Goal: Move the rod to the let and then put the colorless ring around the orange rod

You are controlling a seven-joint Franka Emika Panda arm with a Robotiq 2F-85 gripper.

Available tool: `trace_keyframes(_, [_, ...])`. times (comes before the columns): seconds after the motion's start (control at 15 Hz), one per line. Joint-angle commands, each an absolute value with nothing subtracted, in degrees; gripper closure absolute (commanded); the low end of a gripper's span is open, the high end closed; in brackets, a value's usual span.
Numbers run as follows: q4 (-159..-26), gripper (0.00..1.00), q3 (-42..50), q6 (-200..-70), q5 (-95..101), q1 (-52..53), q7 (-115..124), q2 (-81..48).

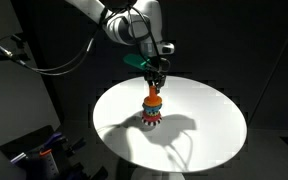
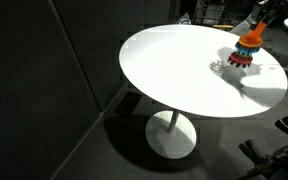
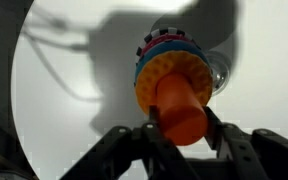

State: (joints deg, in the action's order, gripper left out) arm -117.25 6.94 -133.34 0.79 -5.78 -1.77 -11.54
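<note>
An orange rod [image 1: 153,97] stands upright on a stack of coloured rings [image 1: 151,117] held above the round white table [image 1: 199,110]. My gripper [image 1: 155,82] is shut on the top of the rod. In the wrist view the rod [image 3: 180,108] sits between my fingers [image 3: 181,128], above the ring stack [image 3: 172,60]. A colorless ring [image 3: 220,73] peeks out beside the stack, a little apart from its base. In an exterior view the rod [image 2: 252,36] and stack [image 2: 243,57] hang from my gripper over the table's far side, with the colorless ring [image 2: 218,66] next to them.
The table [image 2: 174,70] stands on a single pedestal [image 2: 171,125]. Dark surroundings ring it. Cables and equipment [image 1: 39,150] lie beside the table, low in an exterior view. The arm's shadow falls across the tabletop.
</note>
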Motion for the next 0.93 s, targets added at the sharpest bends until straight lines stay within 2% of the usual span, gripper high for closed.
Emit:
trace_keyframes(0.0, [-118.75,0.80,6.13,-131.75,2.46,-4.88,-0.73,-8.38])
trace_keyframes(0.87, [-119.61,0.80,2.36,-133.62,7.35,0.45,2.75,-7.83])
